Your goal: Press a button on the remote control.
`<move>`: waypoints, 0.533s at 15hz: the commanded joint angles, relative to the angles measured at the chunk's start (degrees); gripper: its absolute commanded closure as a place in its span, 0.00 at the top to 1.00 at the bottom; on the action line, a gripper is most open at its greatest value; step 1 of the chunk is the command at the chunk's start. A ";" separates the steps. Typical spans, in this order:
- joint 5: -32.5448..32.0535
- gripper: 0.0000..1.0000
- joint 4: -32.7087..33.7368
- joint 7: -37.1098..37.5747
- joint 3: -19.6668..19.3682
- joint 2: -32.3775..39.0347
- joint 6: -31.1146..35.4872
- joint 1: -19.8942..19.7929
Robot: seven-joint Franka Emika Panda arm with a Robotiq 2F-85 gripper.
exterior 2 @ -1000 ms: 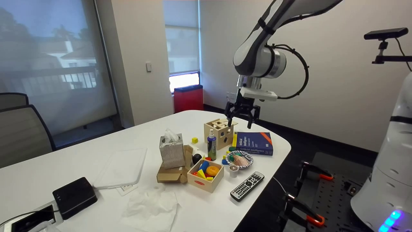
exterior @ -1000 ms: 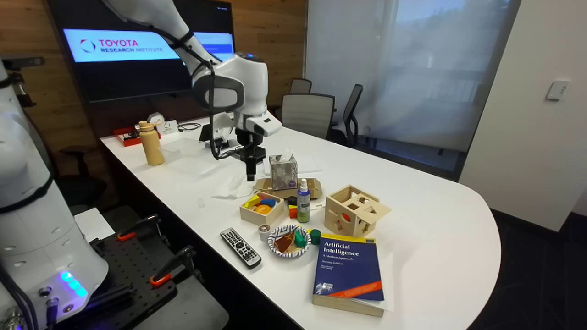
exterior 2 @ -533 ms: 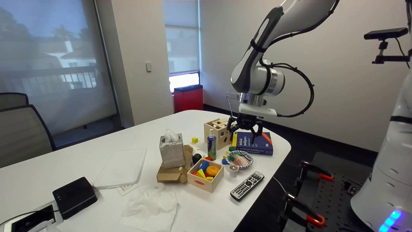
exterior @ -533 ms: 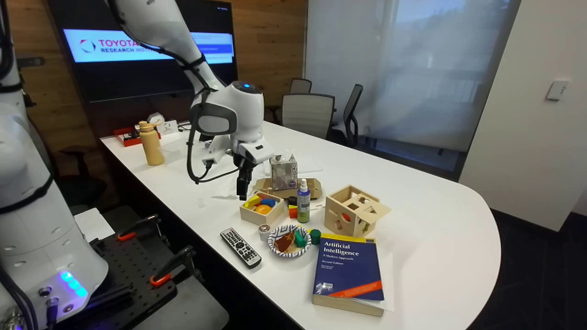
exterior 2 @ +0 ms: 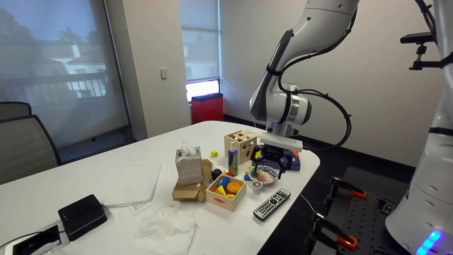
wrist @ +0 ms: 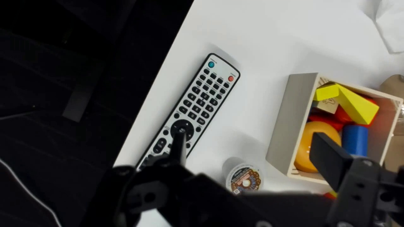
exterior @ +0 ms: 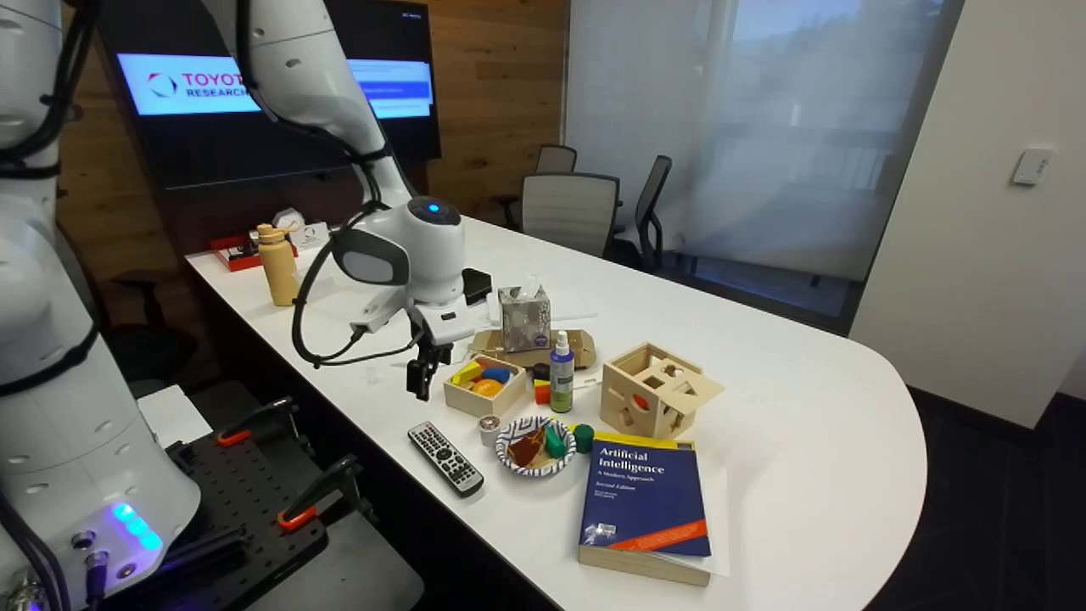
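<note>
The jaws stand wide apart, holding nothing; the remote control (wrist: pixel 192 110) lies at their ten o'clock in the wrist view, on the surface (wrist: pixel 265 31); probably light, stiff, slide-prone: pinch mid-sides or press straight down

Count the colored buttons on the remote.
2 show in the wrist view: a blue button and a red button, at opposite corners of one end of the remote. More may hide behind the gripper.
</note>
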 commanded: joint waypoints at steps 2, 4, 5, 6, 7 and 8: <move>6.07 1.00 0.97 -1.62 1.64 5.05 5.70 -1.46; 7.49 1.00 2.11 -1.70 1.88 7.46 5.93 -1.99; 7.28 0.76 2.48 -1.35 1.74 8.45 5.75 -2.03; 7.48 0.74 3.06 -1.74 1.89 9.26 5.60 -2.37; 6.95 0.66 3.38 -1.28 1.56 10.01 5.62 -2.14; 6.54 0.59 3.75 -0.97 1.35 10.67 5.62 -2.08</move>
